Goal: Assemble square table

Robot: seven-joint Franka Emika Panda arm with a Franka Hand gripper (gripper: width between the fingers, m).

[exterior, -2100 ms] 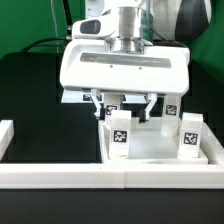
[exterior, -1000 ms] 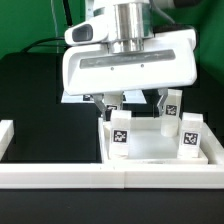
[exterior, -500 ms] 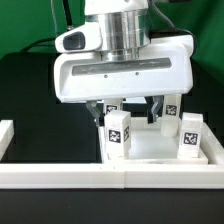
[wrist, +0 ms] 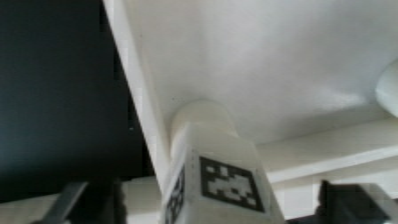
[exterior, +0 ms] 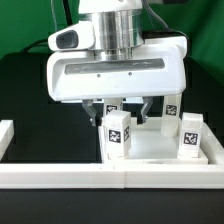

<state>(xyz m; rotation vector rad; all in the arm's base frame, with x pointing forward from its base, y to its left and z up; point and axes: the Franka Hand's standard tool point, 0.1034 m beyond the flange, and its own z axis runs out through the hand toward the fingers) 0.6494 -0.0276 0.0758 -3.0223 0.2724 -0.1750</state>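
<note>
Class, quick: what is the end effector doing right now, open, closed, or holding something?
End effector: jaws apart on either side of an upright table leg; they do not grip it yet.

The arm hangs straight down over the table, wrist vertical. Its gripper points downward, the two fingers standing apart.

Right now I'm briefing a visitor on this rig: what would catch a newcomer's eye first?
The big white gripper fills the middle of the exterior view, hanging low over the square table, its jaws astride a leg block. Next, the tagged leg blocks standing upright: one in front and one at the exterior view's right.
</note>
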